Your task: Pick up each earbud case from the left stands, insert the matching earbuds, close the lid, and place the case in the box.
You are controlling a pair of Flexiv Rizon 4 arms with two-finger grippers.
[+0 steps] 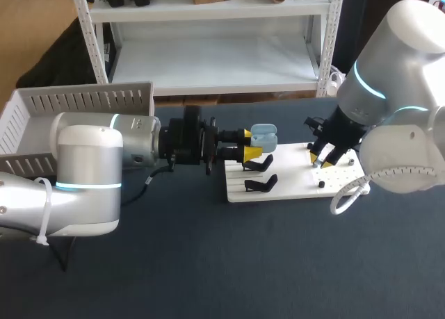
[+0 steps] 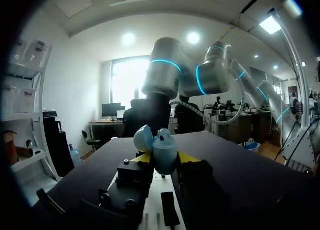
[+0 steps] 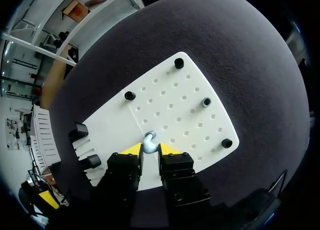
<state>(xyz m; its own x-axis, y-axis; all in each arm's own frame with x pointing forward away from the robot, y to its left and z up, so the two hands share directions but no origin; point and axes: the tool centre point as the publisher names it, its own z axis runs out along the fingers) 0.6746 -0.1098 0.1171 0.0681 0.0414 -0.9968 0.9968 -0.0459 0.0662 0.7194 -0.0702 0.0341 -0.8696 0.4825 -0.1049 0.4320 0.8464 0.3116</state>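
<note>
Left end effector (image 1: 252, 150) is clamped on the open light-blue plastic earbud case (image 1: 263, 134), centre frame, over the left edge of the white pegboard (image 1: 292, 183). Right end effector (image 1: 321, 159), right of centre, pinches a small pale-grey earbud (image 3: 148, 140). The case lies to its left, apart, so the right arm should bring the earbud over.

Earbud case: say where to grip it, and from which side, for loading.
Grip the earbud case across its rounded lower body, coming in level from the side, as the left gripper does. Its lid stands open above, so that likely leaves the opening free for the earbud.
</note>
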